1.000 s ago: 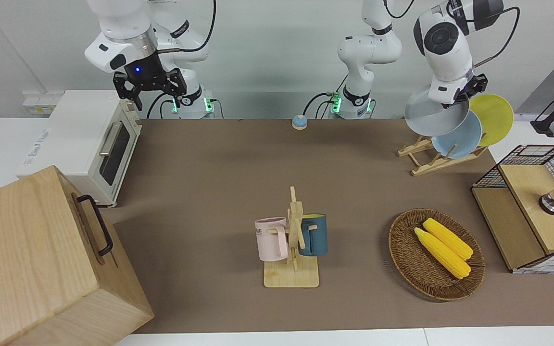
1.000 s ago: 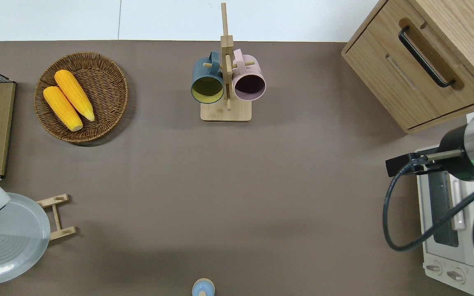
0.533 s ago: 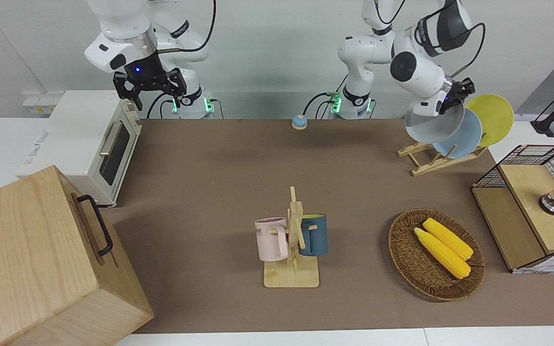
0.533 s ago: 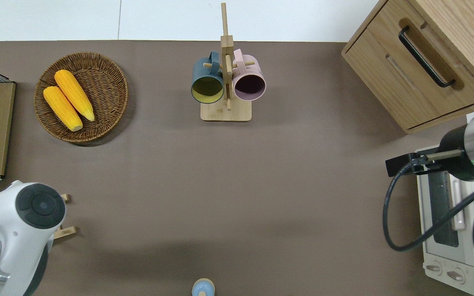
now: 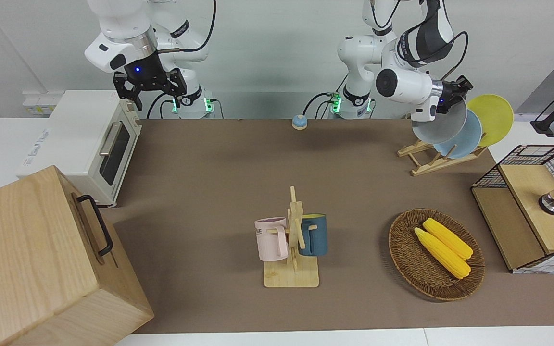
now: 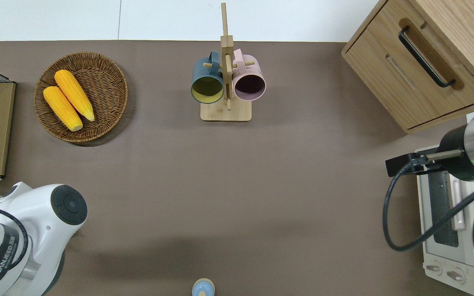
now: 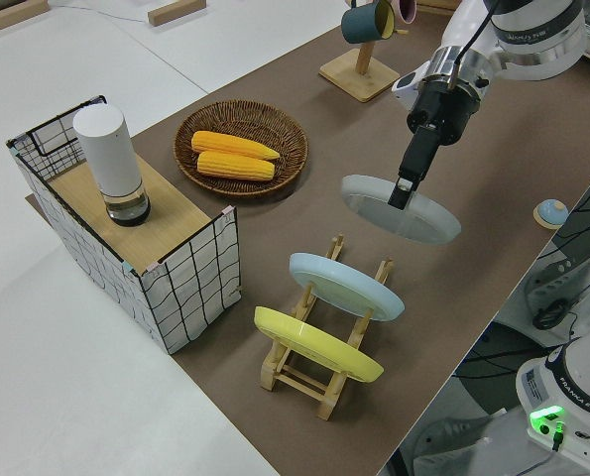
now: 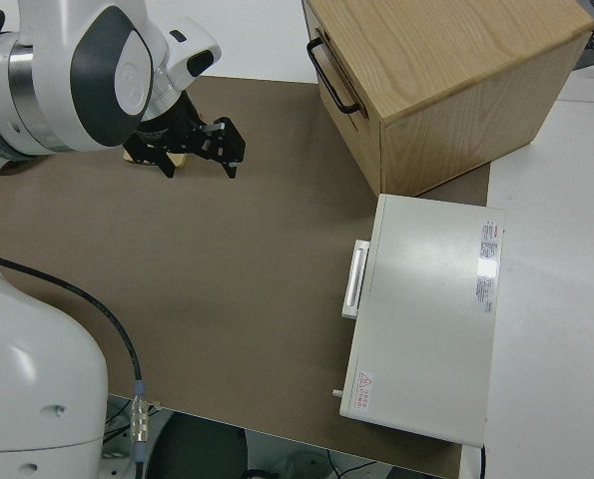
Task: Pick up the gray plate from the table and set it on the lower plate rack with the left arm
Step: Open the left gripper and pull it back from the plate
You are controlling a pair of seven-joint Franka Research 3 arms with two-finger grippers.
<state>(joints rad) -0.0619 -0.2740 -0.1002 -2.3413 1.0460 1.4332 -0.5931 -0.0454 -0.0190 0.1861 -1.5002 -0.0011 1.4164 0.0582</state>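
Observation:
My left gripper is shut on the rim of the gray plate and holds it tilted in the air. The plate hangs over the free end of the lower plate rack, close beside the sky-blue plate. In the left side view the left gripper pinches the gray plate above the rack's pegs. In the overhead view the left arm hides plate and rack. The right arm is parked, its gripper open.
The sky-blue plate and a yellow plate stand in the rack. On the table are a mug tree, a corn basket, a wire shelf box, a bell, a toaster oven and a wooden cabinet.
My left arm has swung its wrist round over the rack. The gray plate has tipped more upright and come closer to the sky-blue plate. The right arm has not moved.

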